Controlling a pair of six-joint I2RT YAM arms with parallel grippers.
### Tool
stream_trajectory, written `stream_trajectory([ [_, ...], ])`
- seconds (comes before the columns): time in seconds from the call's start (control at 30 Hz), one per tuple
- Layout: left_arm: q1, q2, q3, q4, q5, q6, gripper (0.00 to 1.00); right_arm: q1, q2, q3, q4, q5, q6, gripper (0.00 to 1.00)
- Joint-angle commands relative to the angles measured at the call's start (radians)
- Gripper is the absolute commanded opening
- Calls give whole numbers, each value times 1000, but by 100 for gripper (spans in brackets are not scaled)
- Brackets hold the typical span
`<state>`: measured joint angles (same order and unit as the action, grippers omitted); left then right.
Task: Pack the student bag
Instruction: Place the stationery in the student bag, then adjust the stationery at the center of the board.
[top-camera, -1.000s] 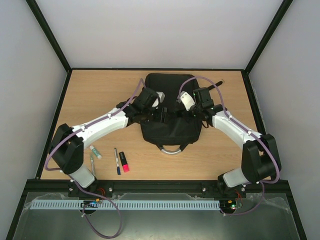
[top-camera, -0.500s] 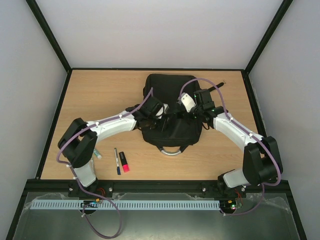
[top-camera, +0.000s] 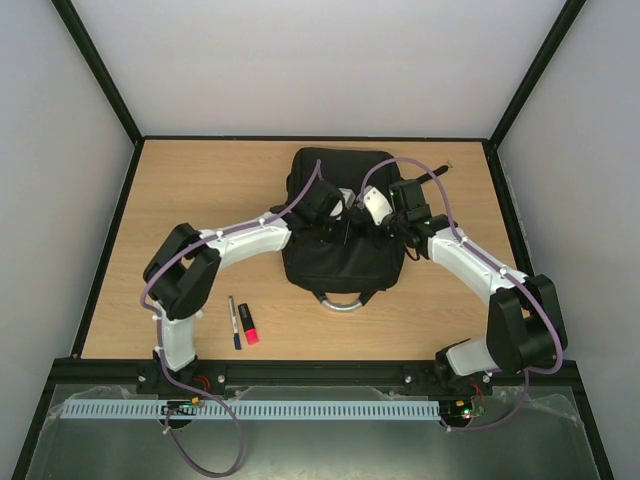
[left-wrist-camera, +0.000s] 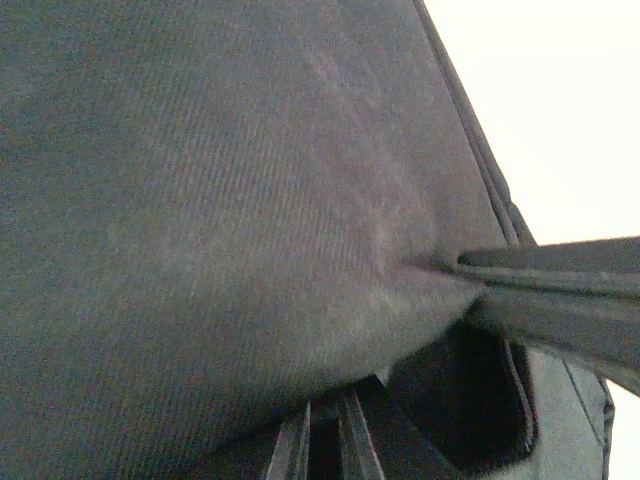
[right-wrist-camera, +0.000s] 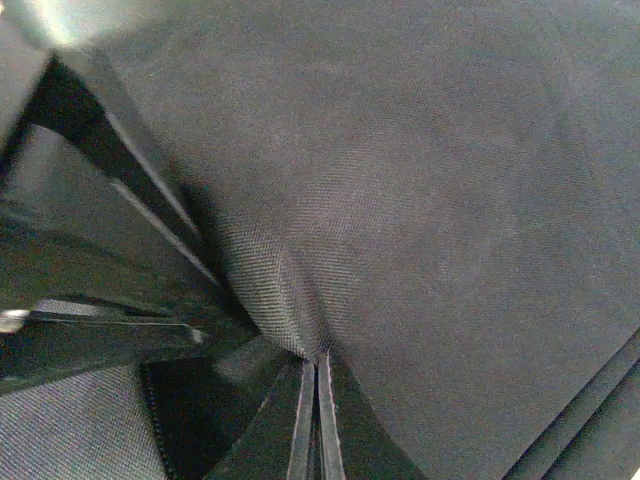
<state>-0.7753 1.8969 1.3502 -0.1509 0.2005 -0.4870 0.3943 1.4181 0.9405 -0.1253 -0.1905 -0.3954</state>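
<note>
Right now the backpack (top-camera: 340, 262) lies flat at the middle of the tabletop (top-camera: 200, 190), a little toward the far side, with its grey loop handle (top-camera: 343, 300) pointing at me on the near edge. Both arms reach in over its upper half from either side. My right tool (right-wrist-camera: 316, 420) is clenched on the black cloth: in its wrist view the fingers meet and a fold of fabric is gathered up between them. My left tool (left-wrist-camera: 322, 440) looks shut too, its fingers drawn close together with a bulge of cloth running down over them, so I read it as reaching under the flap into the backpack's opening, though that view is dark and soft. I judge the step in hand to be opening the backpack, with the right tool pinching cloth near the top and the left reaching into the opening so the mouth can be parted or a zip braced. Nothing looks packed yet: a black marker (top-camera: 234, 322) and a pink highlighter (top-camera: 247, 326) lie on the near left of the tabletop, well apart from the backpack. Next I would want to lift and spread gently, keeping the right pinch firm, and check that I hold one layer only. I cannot see a zip pull from here.
</note>
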Motion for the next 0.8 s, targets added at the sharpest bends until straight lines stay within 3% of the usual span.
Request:
stream_trajectory([
  [0.0,7,48,64,77,-38,-17,9,-6,-30,-16,-13,-42,14,1],
  [0.17,7,-18,0,89,-33,-27,16,-24,-30,-17,-14,-64,21,1],
  [0.47,5,-255,-137,-79,-30,12,55,-35,-17,-17,-16,-83,20,1],
  [0.77,8,-470,-255,-350,-128,-12,68,-40,-17,-17,-20,-88,18,1],
])
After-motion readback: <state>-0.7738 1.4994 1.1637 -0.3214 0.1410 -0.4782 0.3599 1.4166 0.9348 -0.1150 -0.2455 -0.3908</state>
